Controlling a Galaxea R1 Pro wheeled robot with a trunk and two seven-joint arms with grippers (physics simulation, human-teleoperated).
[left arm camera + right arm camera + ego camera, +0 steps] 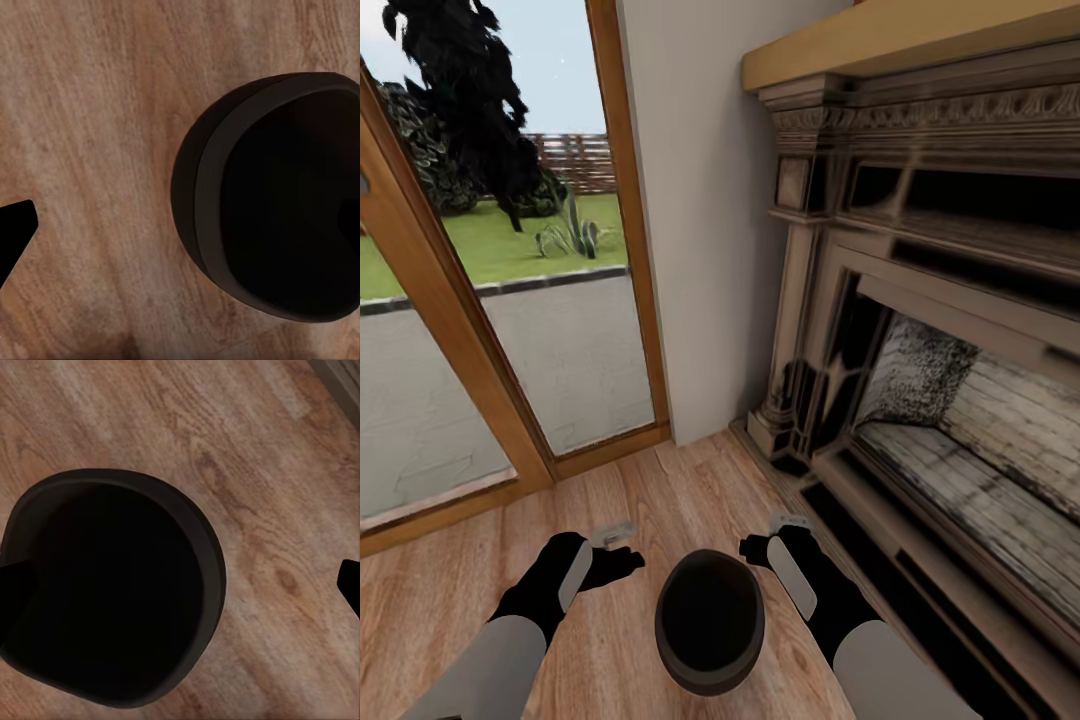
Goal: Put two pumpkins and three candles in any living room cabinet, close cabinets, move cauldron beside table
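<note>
A black cauldron (709, 620) sits on the wooden floor (660, 480) between the left gripper (622, 548) and right gripper (765, 540), both spread open. It looks rigid and weighty; grip its thick rim. A fireplace (920, 330) stands beyond.

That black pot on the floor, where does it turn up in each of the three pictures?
Head view: the cauldron sits low in the middle, on the floor between the left gripper and right gripper.
Left wrist view: the cauldron takes up the right side, cut by the edge.
Right wrist view: the cauldron lies at lower left, mouth up.
Shared landmark: the wooden floor around it.
</note>
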